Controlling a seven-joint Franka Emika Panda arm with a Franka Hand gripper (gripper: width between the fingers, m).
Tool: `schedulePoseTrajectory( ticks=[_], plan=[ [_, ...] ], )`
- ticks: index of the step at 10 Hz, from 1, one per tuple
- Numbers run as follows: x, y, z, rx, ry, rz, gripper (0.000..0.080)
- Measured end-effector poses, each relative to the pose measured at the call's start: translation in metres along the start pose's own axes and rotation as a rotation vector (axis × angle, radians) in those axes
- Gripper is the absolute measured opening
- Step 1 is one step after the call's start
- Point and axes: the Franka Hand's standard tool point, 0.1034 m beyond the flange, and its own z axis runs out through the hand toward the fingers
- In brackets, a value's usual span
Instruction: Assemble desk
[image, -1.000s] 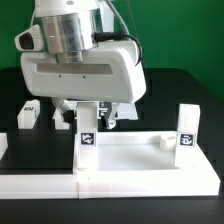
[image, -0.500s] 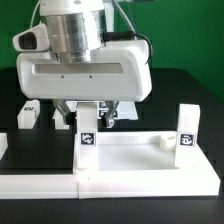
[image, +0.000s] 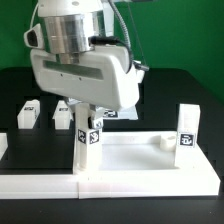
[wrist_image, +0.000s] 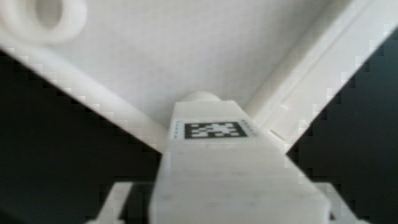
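The white desk top (image: 135, 155) lies flat at the front with its raised rim up. One white leg (image: 186, 128) stands upright at its corner on the exterior view's right. My gripper (image: 88, 112) is shut on a second tagged leg (image: 88, 132) that stands at the corner on the exterior view's left. In the wrist view this leg (wrist_image: 215, 140) runs down between my fingers (wrist_image: 125, 200) onto the desk top's inner corner (wrist_image: 178, 60). A round socket (wrist_image: 50, 20) shows on the top.
Two loose white legs (image: 28, 114) (image: 62, 112) lie on the black table behind, on the exterior view's left. Low white border strips (image: 40, 178) run along the front. A small round boss (image: 163, 141) sticks up near the standing leg.
My hand has turned about its vertical axis, and the held leg's tag has turned with it. The leg stays at the same corner of the desk top.
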Motion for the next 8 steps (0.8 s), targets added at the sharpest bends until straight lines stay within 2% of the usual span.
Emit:
schedulePoseTrajectory(
  ticks=[1,3,4,6,7,8],
  plan=[
    [-0.0002,-0.0015,-0.0009,-0.002,-0.014,0.212,0.0291],
    [0.0045,-0.0032,0.0015,0.039,-0.027,0.591,0.0291],
    [0.0048,-0.0021,0.0025,0.043,-0.029,0.629,0.0291],
    [0.0038,-0.0026,0.0030,0.042,-0.029,0.612,0.0291],
    [0.0046,-0.0034,0.0035,0.048,-0.017,0.488,0.0291],
    [0.0057,-0.0047,0.0049,0.063,0.005,0.258,0.0375]
  ],
)
